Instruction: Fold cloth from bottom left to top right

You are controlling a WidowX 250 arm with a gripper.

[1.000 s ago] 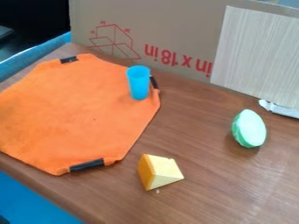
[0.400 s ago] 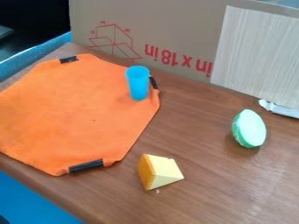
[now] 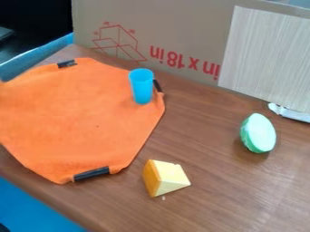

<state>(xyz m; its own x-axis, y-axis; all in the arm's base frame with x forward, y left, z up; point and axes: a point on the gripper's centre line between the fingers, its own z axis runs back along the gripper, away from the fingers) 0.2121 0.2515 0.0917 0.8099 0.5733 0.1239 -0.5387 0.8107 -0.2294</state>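
Observation:
The orange cloth [image 3: 84, 118] lies spread on the left part of the wooden table, its left side cut off by the view's edge. Dark clips or bands sit at its upper left corner, its right corner and its bottom corner. A blue cup [image 3: 142, 86] stands upright on the cloth near the right corner.
A yellow and orange cheese-like wedge [image 3: 165, 178] rests just right of the cloth's bottom corner. Farther right is a pale green rounded piece [image 3: 259, 133]. A cardboard panel [image 3: 181, 27] borders the table [image 3: 212, 190] at the back.
The cloth's left side has shifted, with its lower left edge farther in and more table bared there. Its upper left corner and the cup have moved slightly left.

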